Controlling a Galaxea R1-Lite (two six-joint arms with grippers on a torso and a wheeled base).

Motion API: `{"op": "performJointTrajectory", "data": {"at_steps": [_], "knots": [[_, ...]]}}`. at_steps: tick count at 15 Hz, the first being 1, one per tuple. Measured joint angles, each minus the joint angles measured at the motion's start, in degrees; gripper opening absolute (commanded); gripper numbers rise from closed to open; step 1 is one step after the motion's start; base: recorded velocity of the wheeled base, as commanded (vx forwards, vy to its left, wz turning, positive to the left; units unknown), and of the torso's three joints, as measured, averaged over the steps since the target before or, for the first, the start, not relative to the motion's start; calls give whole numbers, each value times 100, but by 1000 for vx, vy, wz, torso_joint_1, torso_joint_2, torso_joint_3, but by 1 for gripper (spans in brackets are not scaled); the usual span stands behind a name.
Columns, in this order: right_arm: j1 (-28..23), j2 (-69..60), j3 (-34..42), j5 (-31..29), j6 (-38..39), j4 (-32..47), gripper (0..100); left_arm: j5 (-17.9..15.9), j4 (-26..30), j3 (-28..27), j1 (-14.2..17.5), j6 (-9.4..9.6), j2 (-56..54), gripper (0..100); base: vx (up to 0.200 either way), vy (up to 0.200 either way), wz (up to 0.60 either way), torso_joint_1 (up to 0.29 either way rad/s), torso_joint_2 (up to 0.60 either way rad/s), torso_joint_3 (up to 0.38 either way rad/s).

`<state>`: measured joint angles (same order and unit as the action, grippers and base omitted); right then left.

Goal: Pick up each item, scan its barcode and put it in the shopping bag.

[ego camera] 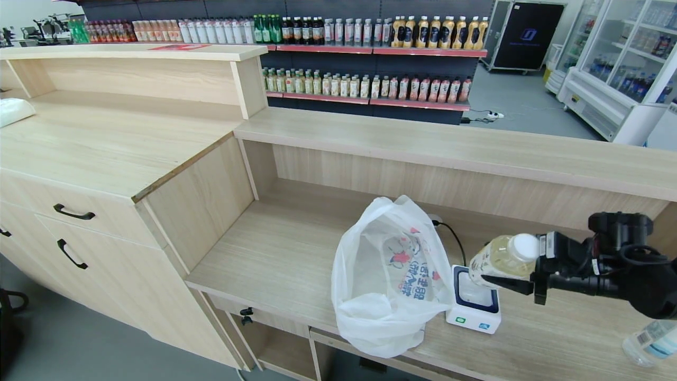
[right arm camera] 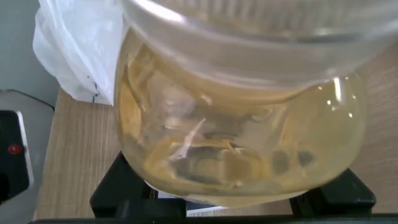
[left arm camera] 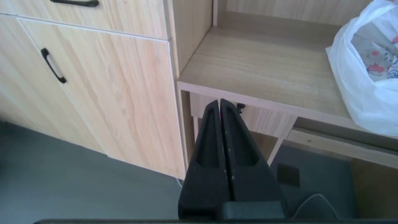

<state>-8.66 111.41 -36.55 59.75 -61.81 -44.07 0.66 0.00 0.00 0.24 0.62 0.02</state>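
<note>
Scan step: right gripper (ego camera: 509,269) clamped on the bottle (ego camera: 497,256) over the scanner (ego camera: 473,311). Next, I'd guess, swing left into the bag (ego camera: 381,275).

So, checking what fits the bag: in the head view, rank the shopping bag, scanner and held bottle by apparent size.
Largest: shopping bag, clearly.
Then scanner and held bottle look about alike: the bottle, in the right gripper, is raised nearer the camera and covers part of the scanner, so I won't rank those two.
</note>
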Motion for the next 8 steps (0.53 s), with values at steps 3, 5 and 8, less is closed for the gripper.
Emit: {"op": "performJointTrajectory", "data": {"at_steps": [3, 5, 8], "knots": [[-230, -1119, 17, -85, 2029, 178, 0, -1, 0, 0, 0, 0, 0, 0, 0, 0, 0, 0, 0, 0], [-421, -1886, 91, -633, 3622, 224, 0, 0, 0, 0, -2, 0, 0, 0, 0, 0, 0, 0, 0, 0], [-597, -2690, 397, -2559, 5330, 246, 0, 0, 0, 0, -2, 0, 0, 0, 0, 0, 0, 0, 0, 0]]}}
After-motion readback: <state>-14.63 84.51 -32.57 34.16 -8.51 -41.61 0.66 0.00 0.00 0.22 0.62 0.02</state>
